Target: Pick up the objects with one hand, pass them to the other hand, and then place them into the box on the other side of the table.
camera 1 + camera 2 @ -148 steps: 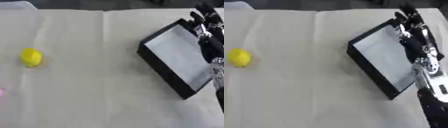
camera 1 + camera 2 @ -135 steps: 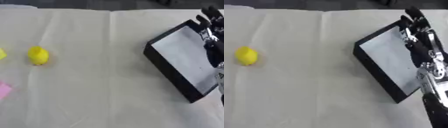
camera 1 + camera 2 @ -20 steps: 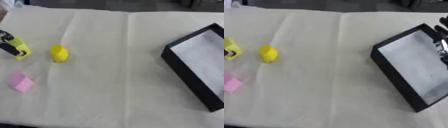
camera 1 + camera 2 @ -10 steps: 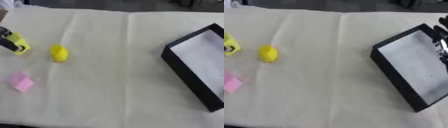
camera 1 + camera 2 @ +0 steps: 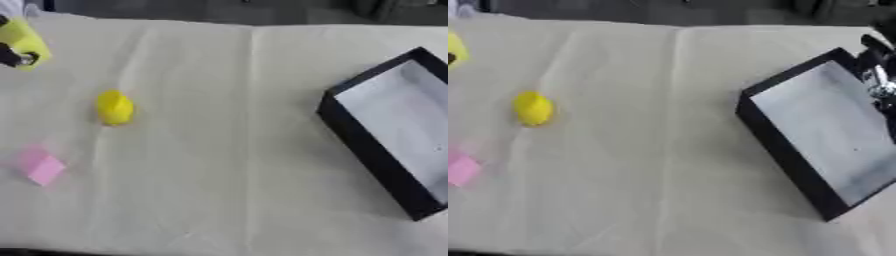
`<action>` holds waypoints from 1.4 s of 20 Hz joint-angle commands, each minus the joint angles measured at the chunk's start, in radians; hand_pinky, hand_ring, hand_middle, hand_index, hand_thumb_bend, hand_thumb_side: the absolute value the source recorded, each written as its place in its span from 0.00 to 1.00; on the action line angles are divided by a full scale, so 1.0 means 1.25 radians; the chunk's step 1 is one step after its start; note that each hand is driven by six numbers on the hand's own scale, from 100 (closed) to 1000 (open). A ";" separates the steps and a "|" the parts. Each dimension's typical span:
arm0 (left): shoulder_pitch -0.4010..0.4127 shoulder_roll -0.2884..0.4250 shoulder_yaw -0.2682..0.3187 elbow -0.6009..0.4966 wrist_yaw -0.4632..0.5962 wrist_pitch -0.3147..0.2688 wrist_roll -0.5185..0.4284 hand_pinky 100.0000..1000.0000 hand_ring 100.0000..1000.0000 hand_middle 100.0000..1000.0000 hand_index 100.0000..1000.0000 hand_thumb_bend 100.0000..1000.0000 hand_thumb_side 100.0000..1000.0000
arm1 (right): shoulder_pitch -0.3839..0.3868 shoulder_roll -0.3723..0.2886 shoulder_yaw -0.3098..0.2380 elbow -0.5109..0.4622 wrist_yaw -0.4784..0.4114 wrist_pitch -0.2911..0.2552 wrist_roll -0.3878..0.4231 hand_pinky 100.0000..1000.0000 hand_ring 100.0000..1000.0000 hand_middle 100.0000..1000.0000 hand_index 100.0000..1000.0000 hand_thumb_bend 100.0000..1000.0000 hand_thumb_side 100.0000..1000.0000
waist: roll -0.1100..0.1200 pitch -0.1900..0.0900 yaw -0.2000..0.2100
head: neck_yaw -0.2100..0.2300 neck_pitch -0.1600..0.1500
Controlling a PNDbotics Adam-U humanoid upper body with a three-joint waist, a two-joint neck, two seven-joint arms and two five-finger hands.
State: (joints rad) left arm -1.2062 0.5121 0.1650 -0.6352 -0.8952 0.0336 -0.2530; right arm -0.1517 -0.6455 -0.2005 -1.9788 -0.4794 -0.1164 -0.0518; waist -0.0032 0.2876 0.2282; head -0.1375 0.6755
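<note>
Looks like the pick-up step, w/ a handover to follow. At the top left edge the left hand (image 5: 9,55) is mostly out of frame; only a bit of black shows against a yellow block (image 5: 24,41). Seems to be holding it, but I can't tell how the fingers sit. The block looks lifted off the cloth, tilted, bright yellow, boxy.

Right hand (image 5: 878,75) hangs over the far right edge of the black box (image 5: 785,145), only black and silver bits visible, so can't tell if it's open or closed.

Still lying on the cream tablecloth (image 5: 227,150): a yellow block, short and many-sided, mid-left, and a thick pink block (image 5: 41,166) nearer the front left, apart from each other. Box sits askew on the right side, pale floor, nothing inside as far as I see.

Next move prob needs the left hand to carry the block toward the middle, and the right to come off the box to meet it.
</note>
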 commanded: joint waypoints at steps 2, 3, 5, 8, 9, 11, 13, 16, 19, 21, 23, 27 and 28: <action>0.027 -0.001 -0.009 -0.118 0.056 -0.048 0.052 0.81 0.67 0.52 0.43 0.01 0.00 | -0.045 -0.076 0.009 -0.017 -0.032 0.001 0.005 1.00 1.00 1.00 1.00 0.00 0.15 | -0.001 -0.024 0.001 | -0.027 0.007; 0.039 -0.004 -0.012 -0.144 0.068 -0.053 0.064 0.81 0.67 0.52 0.43 0.01 0.00 | -0.055 -0.087 0.013 -0.017 -0.039 0.008 0.006 1.00 1.00 1.00 1.00 0.00 0.15 | -0.001 -0.024 0.001 | -0.032 0.009; 0.064 -0.013 -0.027 -0.207 0.073 -0.074 0.101 0.80 0.66 0.52 0.44 0.04 0.00 | -0.085 -0.114 0.027 -0.017 -0.049 0.026 0.016 1.00 1.00 1.00 1.00 0.00 0.13 | -0.002 -0.027 0.001 | -0.045 0.014; 0.106 -0.037 -0.048 -0.286 0.072 -0.104 0.147 0.79 0.64 0.52 0.44 0.04 0.00 | -0.134 -0.148 0.054 -0.017 -0.064 0.052 0.043 1.00 1.00 1.00 1.00 0.00 0.14 | -0.003 -0.031 0.001 | -0.059 0.018; 0.119 -0.046 -0.055 -0.308 0.074 -0.112 0.157 0.79 0.64 0.52 0.45 0.03 0.00 | -0.148 -0.156 0.065 -0.017 -0.070 0.063 0.053 1.00 1.00 1.00 1.00 0.00 0.15 | -0.003 -0.032 0.001 | -0.062 0.019; 0.144 -0.069 -0.066 -0.344 0.082 -0.128 0.171 0.79 0.64 0.52 0.44 0.02 0.00 | -0.175 -0.167 0.090 -0.017 -0.079 0.087 0.076 1.00 1.00 1.00 1.00 0.00 0.16 | -0.003 -0.035 0.002 | -0.070 0.019; 0.167 -0.097 -0.077 -0.380 0.073 -0.147 0.188 0.79 0.64 0.52 0.44 0.03 0.00 | -0.201 -0.172 0.115 -0.017 -0.083 0.111 0.099 1.00 1.00 1.00 1.00 0.00 0.17 | -0.003 -0.037 0.002 | -0.076 0.018; 0.196 -0.144 -0.092 -0.423 0.026 -0.178 0.216 0.78 0.65 0.53 0.45 0.08 0.00 | -0.241 -0.175 0.160 -0.017 -0.065 0.147 0.131 1.00 1.00 1.00 1.00 0.00 0.19 | -0.006 -0.042 0.000 | -0.083 0.020; 0.216 -0.184 -0.104 -0.456 -0.049 -0.214 0.263 0.78 0.65 0.54 0.45 0.11 0.00 | -0.277 -0.172 0.203 -0.017 -0.038 0.182 0.152 1.00 1.00 1.00 1.00 0.00 0.19 | -0.007 -0.045 -0.002 | -0.087 0.021; 0.220 -0.193 -0.105 -0.457 -0.077 -0.223 0.282 0.78 0.65 0.54 0.45 0.11 0.00 | -0.284 -0.170 0.211 -0.017 -0.029 0.190 0.154 1.00 1.00 1.00 1.00 0.00 0.19 | -0.007 -0.046 -0.003 | -0.088 0.022; 0.229 -0.211 -0.118 -0.471 -0.096 -0.235 0.300 0.77 0.65 0.54 0.45 0.16 0.00 | -0.302 -0.168 0.229 -0.017 -0.017 0.202 0.164 1.00 1.00 1.00 1.00 0.00 0.24 | -0.010 -0.048 -0.006 | -0.099 0.023; 0.272 -0.271 -0.121 -0.542 -0.146 -0.281 0.349 0.77 0.65 0.54 0.45 0.17 0.00 | -0.354 -0.136 0.304 -0.004 0.029 0.250 0.174 1.00 1.00 1.00 1.00 0.00 0.27 | -0.010 -0.050 -0.008 | -0.125 0.029; 0.282 -0.283 -0.121 -0.555 -0.160 -0.292 0.363 0.77 0.65 0.54 0.45 0.17 0.00 | -0.370 -0.126 0.323 0.001 0.039 0.263 0.172 1.00 1.00 1.00 1.00 0.00 0.28 | -0.010 -0.051 -0.008 | -0.131 0.030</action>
State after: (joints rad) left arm -0.8421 0.1657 0.0134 -1.2862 -1.0744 -0.3152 0.1792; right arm -0.5959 -0.7969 0.1859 -1.9735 -0.4499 0.1946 0.1641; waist -0.0170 0.2537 0.2190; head -0.2899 0.7101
